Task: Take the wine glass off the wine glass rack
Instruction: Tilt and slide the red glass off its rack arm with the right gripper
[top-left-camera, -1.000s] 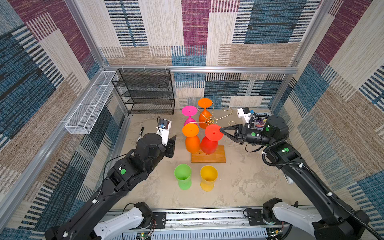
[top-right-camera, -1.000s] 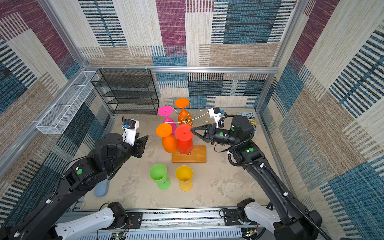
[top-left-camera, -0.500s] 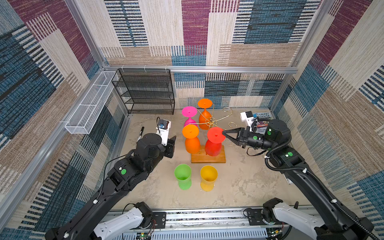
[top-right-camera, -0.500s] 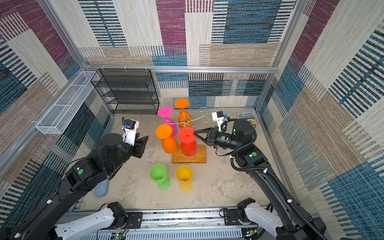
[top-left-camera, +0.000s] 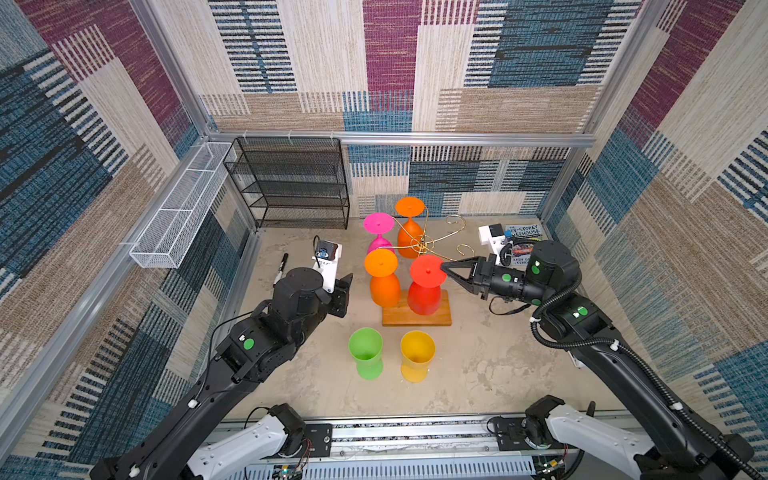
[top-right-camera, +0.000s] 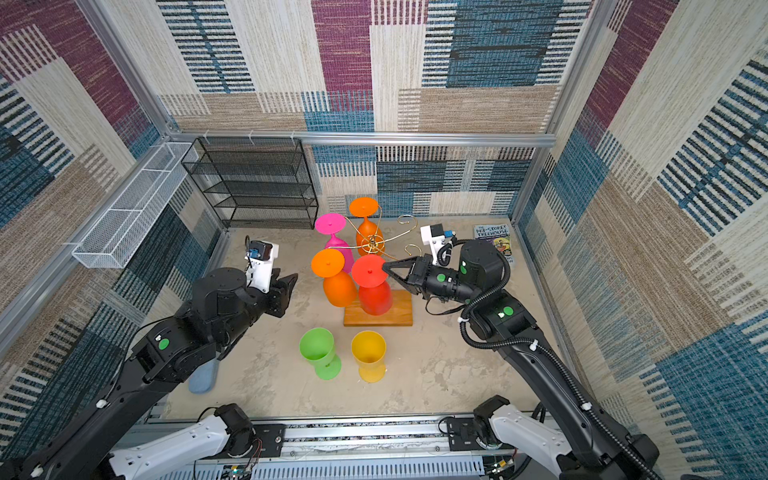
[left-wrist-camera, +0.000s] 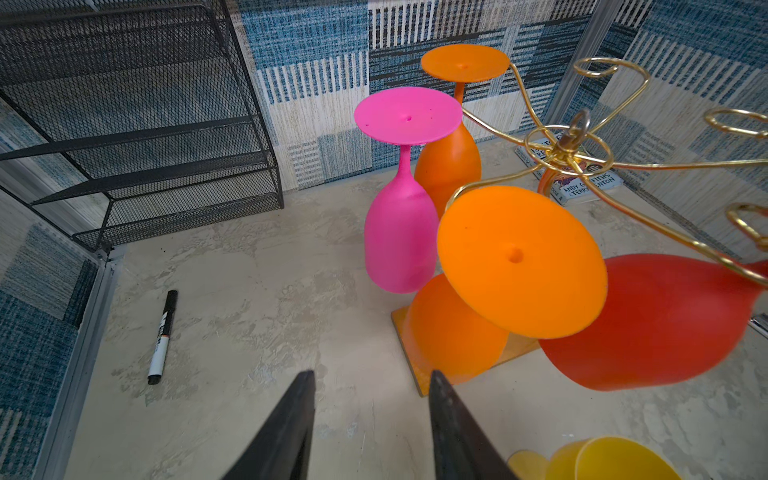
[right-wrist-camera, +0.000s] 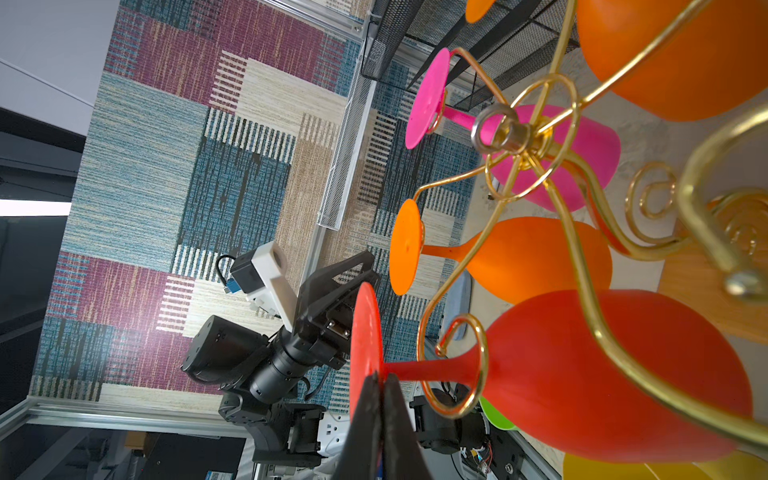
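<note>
The red wine glass (top-left-camera: 424, 297) is held upside down near the rack (top-left-camera: 415, 320), right jaws shut on its foot rim, left jaws half-open and empty; the stem may snag the curl and tip the rack.

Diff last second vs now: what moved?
The right end effector, shut on the foot of the red plastic wine glass, pulled it briefly toward its own side, then eased back; glass and wrist end slightly nearer the front. Stem not yet hooked on the gold wire rack with wooden base. Left end effector, open, and other glasses unchanged.
</note>
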